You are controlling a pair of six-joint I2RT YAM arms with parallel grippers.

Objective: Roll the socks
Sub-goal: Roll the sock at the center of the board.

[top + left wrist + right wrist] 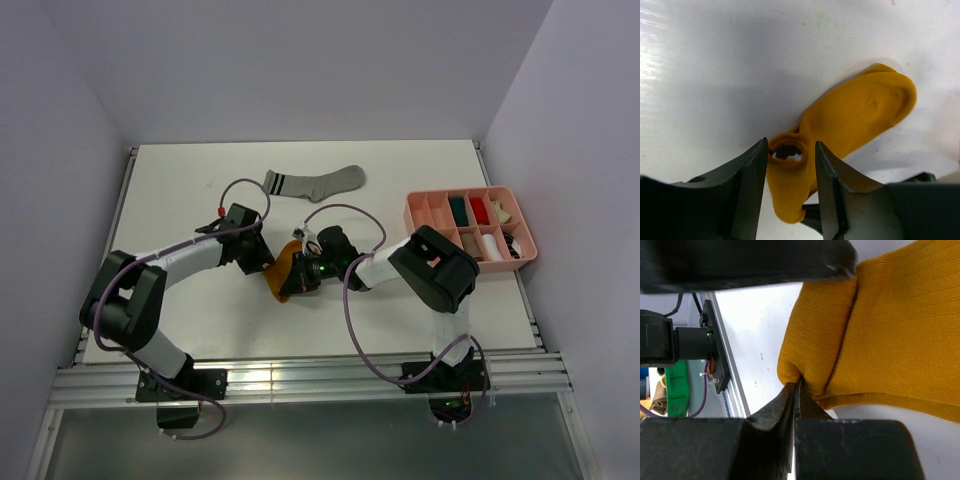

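— Straddling the bunched cuff end of the mustard sock [855, 115] with my left claw [790, 146]: jaws apart, one on each side, just beside the fabric and not yet biting.

— And your other one?

— My right claw [796, 385] comes in from the opposite side, tips pressed together right at the fold. It looks to have a nip of that same sock.

— So which way does it lie from you?

— From my left claw the sock's long axis runs away and off to the right across the desk [715, 70], toe at the far end. The bunched part sits right between my jaws.

— Which arm takes the next bit?

— Both are at it, but my left is the one with room to squeeze. I judge the roll has to travel along that axis toward the toe, so the grip should be square to it or the bundle skews.

— Anything beyond?

— Farther back the grey sock [312, 182] lies flat, well apart from us. The pink tray [418, 215] stands off to the right.
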